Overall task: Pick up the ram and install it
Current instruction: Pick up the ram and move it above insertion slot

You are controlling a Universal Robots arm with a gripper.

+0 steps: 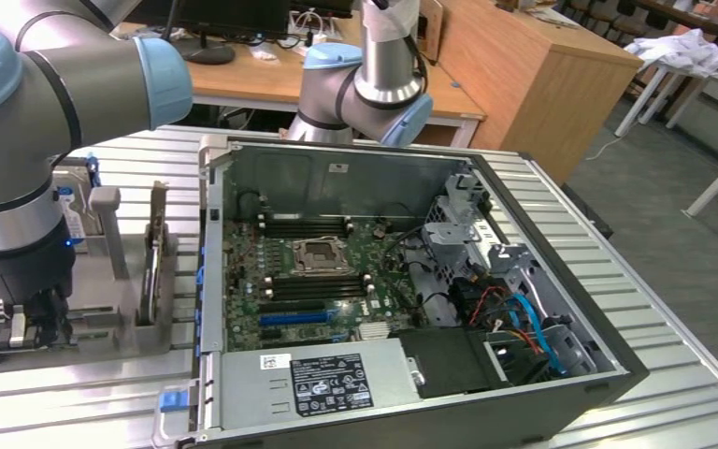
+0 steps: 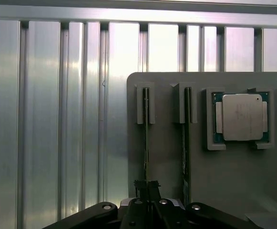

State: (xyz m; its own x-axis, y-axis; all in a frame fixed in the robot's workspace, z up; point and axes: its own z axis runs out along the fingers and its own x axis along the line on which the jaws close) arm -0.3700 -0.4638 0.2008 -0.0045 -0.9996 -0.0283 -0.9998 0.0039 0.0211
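The wrist view looks straight down the end effector point(image 2: 147, 187), whose two dark jaws are pinched together on the thin top edge of the ram point(image 2: 146, 143). The ram is a narrow stick standing on edge in a slotted holder on a grey tray point(image 2: 224, 181). A second stick point(image 2: 186, 148) stands on edge just beside it in its own slot, and a square silver processor point(image 2: 242, 117) lies flat in a pocket further along the tray. Ribbed metal surface point(image 2: 43, 119) runs past the tray's edge. The exterior view gives the wider setting: the arm point(image 1: 35, 140) reaches down at the exterior view's left, with the end effector low over the tray. An open computer case point(image 1: 609, 374) lies on the same surface just beside the tray, to the exterior view's right. Its green motherboard point(image 1: 322, 271) faces up, with a bare processor socket point(image 1: 315, 253) near its middle
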